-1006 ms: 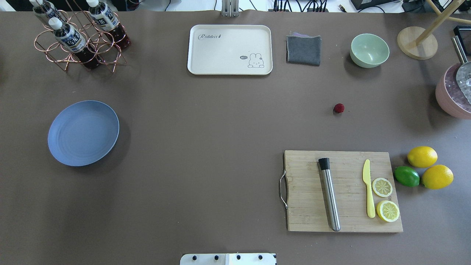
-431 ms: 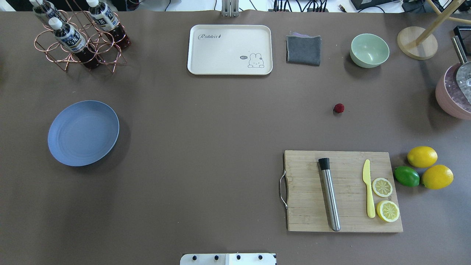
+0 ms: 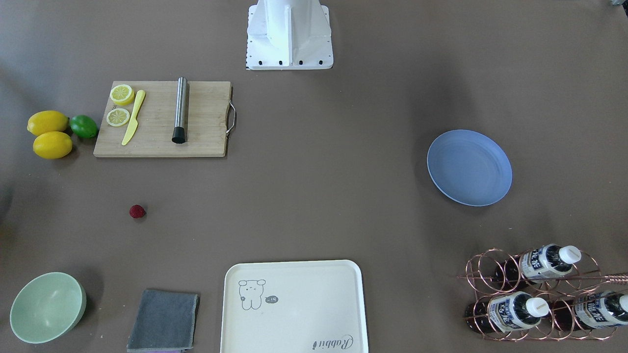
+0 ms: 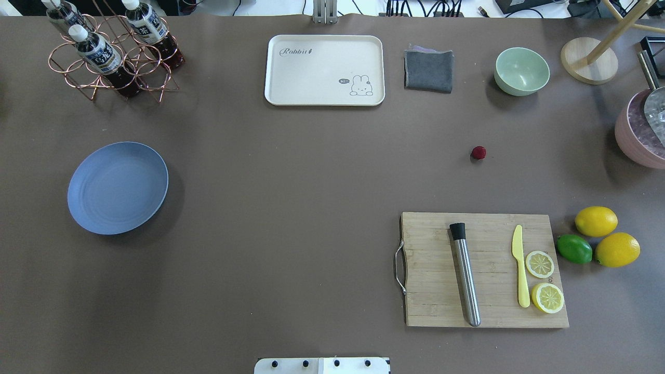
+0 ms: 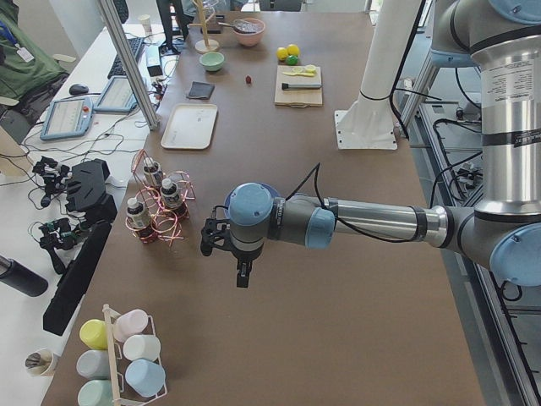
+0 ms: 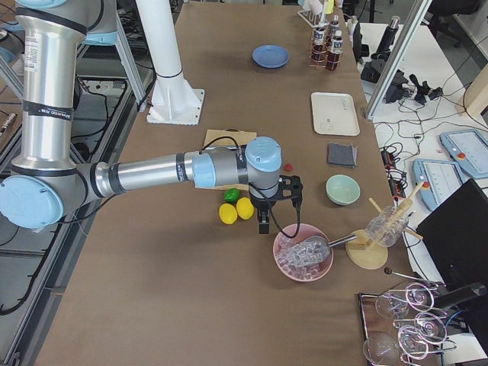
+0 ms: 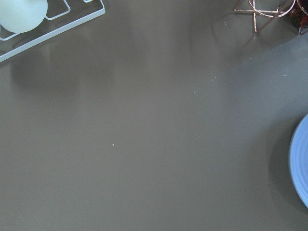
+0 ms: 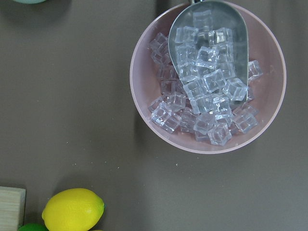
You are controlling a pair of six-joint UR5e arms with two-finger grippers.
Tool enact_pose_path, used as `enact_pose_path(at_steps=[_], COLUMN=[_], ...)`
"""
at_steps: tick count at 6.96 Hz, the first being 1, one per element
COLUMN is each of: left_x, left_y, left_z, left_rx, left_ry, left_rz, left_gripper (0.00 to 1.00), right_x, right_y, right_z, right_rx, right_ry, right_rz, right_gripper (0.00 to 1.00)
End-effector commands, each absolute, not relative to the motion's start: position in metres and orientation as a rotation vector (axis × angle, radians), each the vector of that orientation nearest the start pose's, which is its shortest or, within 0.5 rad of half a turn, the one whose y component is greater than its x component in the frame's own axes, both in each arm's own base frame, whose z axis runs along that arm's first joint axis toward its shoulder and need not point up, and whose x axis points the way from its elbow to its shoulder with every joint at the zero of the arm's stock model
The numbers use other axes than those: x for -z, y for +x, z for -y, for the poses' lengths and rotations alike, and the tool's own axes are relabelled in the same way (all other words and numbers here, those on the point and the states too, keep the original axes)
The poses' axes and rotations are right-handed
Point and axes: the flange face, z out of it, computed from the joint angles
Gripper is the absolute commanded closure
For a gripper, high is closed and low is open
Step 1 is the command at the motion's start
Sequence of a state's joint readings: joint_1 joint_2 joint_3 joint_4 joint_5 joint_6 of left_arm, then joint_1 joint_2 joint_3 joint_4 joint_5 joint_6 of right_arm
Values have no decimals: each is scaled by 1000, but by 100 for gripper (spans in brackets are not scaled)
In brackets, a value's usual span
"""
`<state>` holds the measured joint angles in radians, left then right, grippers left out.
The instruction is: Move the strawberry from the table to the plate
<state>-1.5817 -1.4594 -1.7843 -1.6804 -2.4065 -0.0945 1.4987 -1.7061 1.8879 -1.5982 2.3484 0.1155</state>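
Note:
The strawberry [image 4: 478, 152] [image 3: 137, 211] lies alone on the brown table [image 4: 291, 171], right of centre in the overhead view, between the green bowl and the cutting board. The blue-lavender plate [image 4: 118, 187] [image 3: 469, 167] sits empty far to the left. My left gripper [image 5: 243, 275] hangs over the table's left end, shown only in the exterior left view; the plate's edge [image 7: 301, 168] shows in its wrist view. My right gripper [image 6: 264, 225] hovers by the lemons near the pink bowl, a short way from the strawberry [image 6: 288, 167]. I cannot tell whether either gripper is open or shut.
A wooden cutting board [image 4: 483, 270] carries a metal muddler, a yellow knife and lemon slices. Lemons and a lime [image 4: 573, 248] lie to its right. A cream tray [image 4: 324, 70], grey cloth [image 4: 428, 70], green bowl [image 4: 521, 71], bottle rack [image 4: 111, 49] and ice bowl [image 8: 207, 77] line the far and right edges.

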Motion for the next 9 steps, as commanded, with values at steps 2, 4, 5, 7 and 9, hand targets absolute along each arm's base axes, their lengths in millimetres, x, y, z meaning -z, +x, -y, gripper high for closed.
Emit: enact_pose_path(at_steps=[2,4,5,7,9], left_x=[-580,-578,-580,-574,-562], left_y=[-65,-63,-62,-59,-43], left_z=[466,462,463,464,474], left_rx=[5,-1,-3,-16,1], left_ry=[177,181,181,188,157], left_rz=[-839,-842,-842,-878,-948], left_gripper=[2,2,2,2,2], right_x=[-573,-567,-567,-566,-554], right_y=[31,31,31,31,30], right_z=[444,442,443,442,452], right_rx=[25,28,25,25,32], right_ry=[71,79,79,80,103], right_rz=[790,798,799,803,805], right_gripper=[0,0,0,0,0])
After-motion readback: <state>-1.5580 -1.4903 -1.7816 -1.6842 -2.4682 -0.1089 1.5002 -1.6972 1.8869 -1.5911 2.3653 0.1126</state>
